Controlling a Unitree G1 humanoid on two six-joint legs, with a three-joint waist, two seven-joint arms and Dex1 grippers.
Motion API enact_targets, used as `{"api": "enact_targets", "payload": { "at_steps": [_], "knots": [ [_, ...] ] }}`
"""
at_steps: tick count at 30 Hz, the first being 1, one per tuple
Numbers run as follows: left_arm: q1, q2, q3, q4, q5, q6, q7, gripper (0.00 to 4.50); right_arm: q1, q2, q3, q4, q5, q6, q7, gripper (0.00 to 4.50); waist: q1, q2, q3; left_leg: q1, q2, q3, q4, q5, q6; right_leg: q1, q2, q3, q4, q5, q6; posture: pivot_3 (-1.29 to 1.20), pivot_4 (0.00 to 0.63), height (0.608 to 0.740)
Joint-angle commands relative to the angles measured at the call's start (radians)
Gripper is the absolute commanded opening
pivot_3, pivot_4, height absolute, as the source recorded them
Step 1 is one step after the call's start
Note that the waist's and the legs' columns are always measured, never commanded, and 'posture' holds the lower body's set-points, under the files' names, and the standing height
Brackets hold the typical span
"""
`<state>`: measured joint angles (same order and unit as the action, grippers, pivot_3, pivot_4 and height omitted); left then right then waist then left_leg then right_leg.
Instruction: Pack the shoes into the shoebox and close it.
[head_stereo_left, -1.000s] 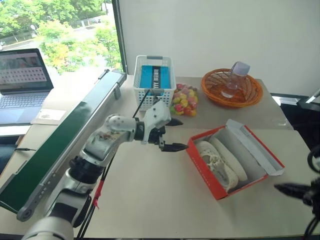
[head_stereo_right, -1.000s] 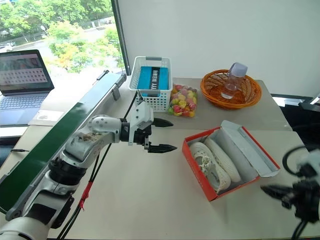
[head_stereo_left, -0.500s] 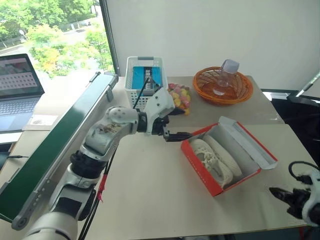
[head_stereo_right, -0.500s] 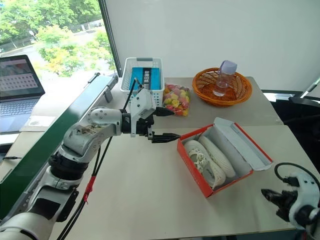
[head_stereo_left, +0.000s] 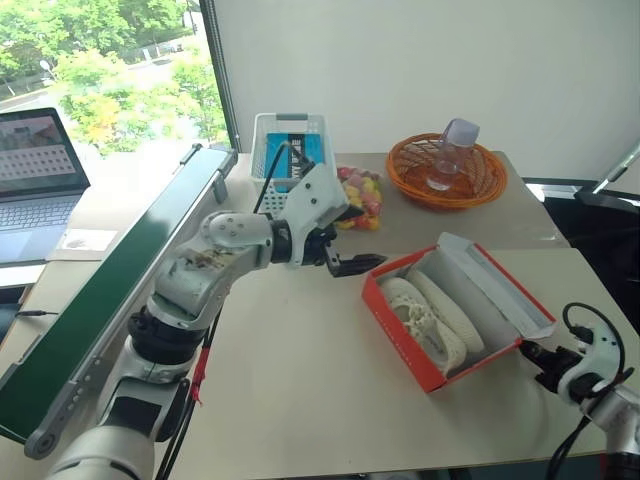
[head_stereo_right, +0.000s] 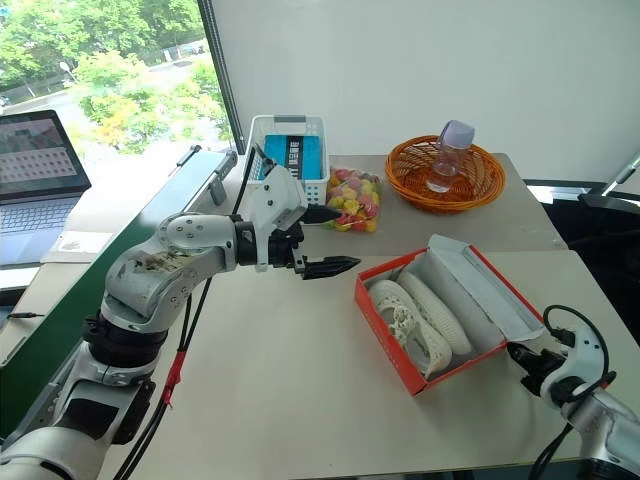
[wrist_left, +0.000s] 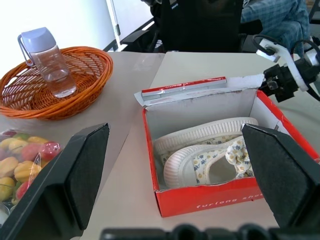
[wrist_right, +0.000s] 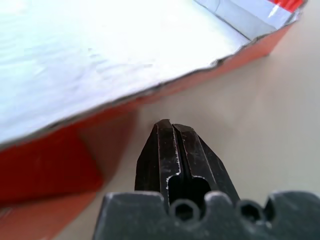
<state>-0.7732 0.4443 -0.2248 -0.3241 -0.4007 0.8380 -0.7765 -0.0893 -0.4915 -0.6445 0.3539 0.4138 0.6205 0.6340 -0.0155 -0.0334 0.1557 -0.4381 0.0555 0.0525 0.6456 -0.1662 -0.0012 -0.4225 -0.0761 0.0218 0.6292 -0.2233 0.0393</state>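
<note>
shoebox: red-orange, on the table, right of centre, set at an angle; lid open, folded back on the far-right side, white inside face up.
shoes: both cream, lying side by side inside the shoebox, one showing its sole edge, the other its opening.
left gripper: held above the table to the left of the shoebox, fingers spread wide, nothing between them. In the left wrist view the shoebox sits between the two fingers but well beyond the tips, no contact.
right gripper: low at the near-right corner of the shoebox, just under the overhanging lid edge; fingers pressed together, gripping nothing. Right wrist view puts the tips just short of the red wall below the lid's edge; contact cannot be told.
wicker basket: far right, holds a clear bottle.
white basket: far centre, bag of coloured sweets beside it.
laptop: far left.
</note>
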Motion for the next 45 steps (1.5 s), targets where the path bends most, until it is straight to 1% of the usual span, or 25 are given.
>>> {"api": "enact_targets", "payload": {
  "at_steps": [1, 4, 7, 9, 11, 15, 18, 23, 26, 28, 31, 33, 37, 40, 42, 45],
  "knots": [
    [-0.025, 0.016, 0.026, -0.04, -0.019, 0.012, -0.002, 4.5, -0.076, 0.014, -0.027, 0.12, 0.038, -0.156, 0.01, 0.01, -0.002, 0.0, 0.0, 0.0, -0.001, 0.0, 0.0, 0.0, 0.0, 0.0, 0.0, 0.001, 0.0, 0.002, 0.003, 0.0, 0.15, 0.74],
    [-0.029, 0.024, 0.02, -0.037, -0.014, 0.014, -0.008, 4.5, -0.135, 0.031, -0.052, 0.202, 0.086, -0.228, 0.027, 0.01, -0.003, 0.0, 0.0, 0.001, -0.002, 0.0, 0.0, 0.0, 0.0, 0.0, 0.0, 0.003, 0.0, 0.002, 0.003, 0.0, 0.15, 0.74],
    [-0.033, 0.028, 0.019, -0.039, -0.018, 0.016, -0.009, 4.5, -0.171, 0.039, -0.1, 0.197, 0.168, -0.263, 0.047, 0.01, -0.005, 0.001, 0.0, 0.001, -0.002, 0.0, 0.0, 0.0, 0.0, 0.0, 0.0, 0.004, 0.0, 0.002, 0.004, 0.0, 0.15, 0.74],
    [-0.034, 0.032, 0.018, -0.043, -0.021, 0.018, -0.01, 4.5, -0.183, 0.036, -0.145, 0.13, 0.25, -0.248, 0.05, 0.01, -0.004, 0.001, 0.001, 0.001, -0.003, 0.0, 0.0, 0.0, 0.0, 0.0, 0.0, 0.005, 0.0, 0.002, 0.004, 0.0, 0.15, 0.74],
    [-0.033, 0.032, 0.015, -0.048, -0.024, 0.02, -0.009, 4.5, -0.184, 0.032, -0.177, 0.058, 0.325, -0.219, 0.048, 0.01, -0.002, 0.005, 0.003, 0.001, -0.003, 0.0, 0.0, 0.0, 0.0, 0.0, 0.0, 0.006, 0.0, 0.003, 0.005, 0.0, 0.15, 0.74],
    [-0.032, 0.031, 0.008, -0.053, -0.029, 0.019, -0.011, 4.5, -0.154, 0.03, -0.182, -0.098, 0.425, -0.156, 0.039, 0.01, 0.0, 0.006, 0.003, 0.001, -0.004, 0.0, 0.0, 0.0, 0.001, 0.0, 0.001, 0.009, 0.0, 0.002, 0.006, 0.0, 0.15, 0.74],
    [-0.034, 0.026, -0.001, -0.047, -0.027, 0.009, -0.015, 4.5, -0.112, 0.03, -0.148, -0.284, 0.502, -0.078, 0.017, 0.01, 0.001, 0.006, 0.003, 0.001, -0.004, 0.0, -0.001, 0.0, 0.001, 0.0, 0.001, 0.009, 0.0, 0.002, 0.006, 0.0, 0.15, 0.74],
    [-0.042, 0.023, -0.007, -0.027, -0.018, -0.01, -0.025, 4.5, 0.007, 0.011, -0.038, -0.583, 0.618, 0.09, -0.019, 0.01, -0.003, 0.007, 0.004, 0.001, -0.004, 0.0, -0.001, 0.0, 0.001, 0.0, 0.001, 0.01, 0.001, 0.002, 0.006, 0.0, 0.15, 0.74],
    [-0.042, 0.026, -0.007, -0.023, -0.014, -0.016, -0.028, 4.5, 0.086, -0.035, 0.035, -0.709, 0.67, 0.18, -0.004, 0.01, 0.001, 0.007, 0.004, 0.001, -0.004, 0.0, -0.001, 0.0, 0.001, 0.0, 0.001, 0.01, 0.001, 0.002, 0.006, 0.0, 0.15, 0.74],
    [-0.042, 0.027, -0.007, -0.021, -0.011, -0.019, -0.026, 4.5, 0.111, -0.062, 0.059, -0.74, 0.691, 0.208, -0.002, 0.01, 0.002, 0.007, 0.004, 0.001, -0.004, 0.0, -0.001, 0.0, 0.001, 0.0, 0.001, 0.011, 0.0, 0.001, 0.004, 0.0, 0.15, 0.74],
    [-0.04, 0.027, -0.005, -0.023, -0.01, -0.017, -0.023, 4.5, 0.101, -0.111, 0.102, -0.724, 0.655, 0.219, -0.002, 0.01, 0.003, 0.006, 0.004, 0.001, -0.006, 0.001, 0.0, 0.0, 0.002, 0.0, 0.001, 0.013, -0.001, 0.0, 0.002, 0.0, 0.15, 0.74],
    [-0.034, 0.026, -0.007, -0.028, -0.007, -0.016, -0.019, 4.5, 0.067, -0.146, 0.155, -0.687, 0.603, 0.225, -0.01, 0.01, 0.004, 0.006, 0.004, 0.001, -0.006, 0.001, 0.0, 0.001, 0.002, 0.0, 0.001, 0.014, -0.001, -0.001, 0.001, 0.0, 0.15, 0.74],
    [-0.016, 0.035, -0.019, -0.043, 0.007, -0.004, -0.007, 4.5, -0.025, -0.242, 0.333, -0.614, 0.452, 0.245, 0.001, 0.01, -0.001, 0.006, 0.004, 0.001, -0.006, 0.002, 0.0, 0.001, 0.003, -0.001, 0.001, 0.015, -0.001, 0.0, 0.002, 0.0, 0.15, 0.74],
    [-0.005, 0.043, -0.022, -0.054, 0.017, 0.005, 0.001, 4.5, -0.076, -0.291, 0.427, -0.579, 0.377, 0.258, 0.017, 0.01, 0.002, 0.006, 0.004, 0.0, -0.006, 0.002, -0.001, 0.001, 0.003, -0.001, 0.002, 0.015, -0.001, -0.001, 0.002, 0.0, 0.15, 0.74],
    [0.006, 0.05, -0.022, -0.067, 0.021, 0.017, 0.012, 4.5, -0.114, -0.339, 0.502, -0.562, 0.319, 0.269, 0.048, 0.01, 0.003, 0.006, 0.005, 0.0, -0.006, 0.002, -0.001, 0.001, 0.004, -0.001, 0.001, 0.016, -0.001, 0.001, 0.005, 0.0, 0.15, 0.74],
    [0.032, 0.055, -0.014, -0.093, 0.023, 0.04, 0.046, 4.5, -0.151, -0.411, 0.622, -0.556, 0.241, 0.274, 0.123, 0.01, 0.003, 0.006, 0.005, -0.001, -0.007, 0.002, 0.0, 0.0, 0.004, -0.001, 0.001, 0.017, -0.002, 0.001, 0.006, 0.0, 0.15, 0.74]
  ]
}}
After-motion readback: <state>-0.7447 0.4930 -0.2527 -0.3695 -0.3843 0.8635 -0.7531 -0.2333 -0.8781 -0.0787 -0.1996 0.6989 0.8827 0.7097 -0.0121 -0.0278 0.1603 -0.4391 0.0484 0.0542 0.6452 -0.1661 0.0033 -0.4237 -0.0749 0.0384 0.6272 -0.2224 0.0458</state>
